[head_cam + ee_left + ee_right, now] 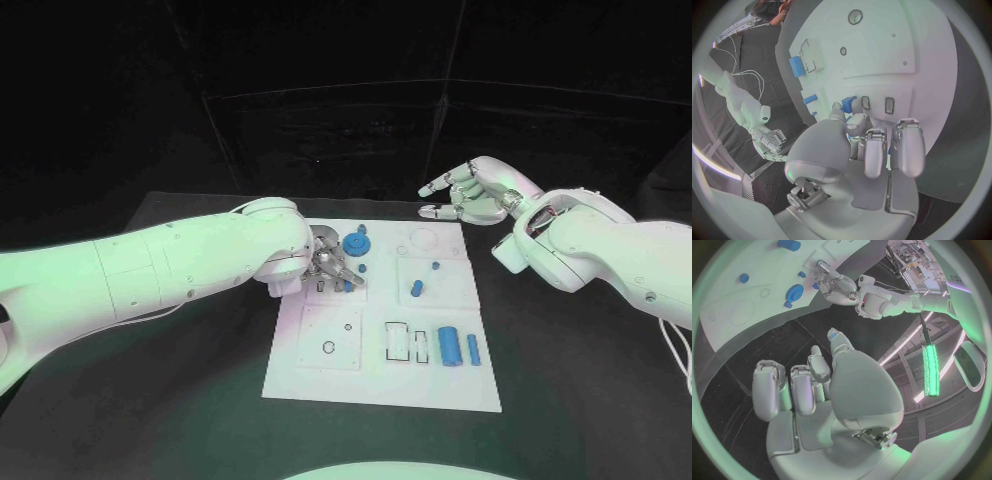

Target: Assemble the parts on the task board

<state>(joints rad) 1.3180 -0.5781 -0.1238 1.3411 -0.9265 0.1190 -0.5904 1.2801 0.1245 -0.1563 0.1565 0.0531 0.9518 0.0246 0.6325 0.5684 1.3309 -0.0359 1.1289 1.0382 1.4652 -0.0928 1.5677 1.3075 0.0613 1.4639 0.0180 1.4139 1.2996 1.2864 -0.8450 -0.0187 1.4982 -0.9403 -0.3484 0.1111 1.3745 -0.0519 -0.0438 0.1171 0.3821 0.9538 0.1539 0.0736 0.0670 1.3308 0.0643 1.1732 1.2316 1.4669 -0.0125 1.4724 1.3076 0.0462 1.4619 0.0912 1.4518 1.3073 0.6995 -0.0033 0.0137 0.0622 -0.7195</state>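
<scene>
There are no words, numbers or signs that can be read anywhere. The white task board (382,390) has only plain drawn outlines on it, with no letters. A few marks at the rim of the right wrist view are too blurry to read.

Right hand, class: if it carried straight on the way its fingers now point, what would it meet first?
The right hand hovers beyond the task board's far right corner, fingers pointing toward the robot's left. The way looks free over the black table behind the board, though depth is unclear.
</scene>
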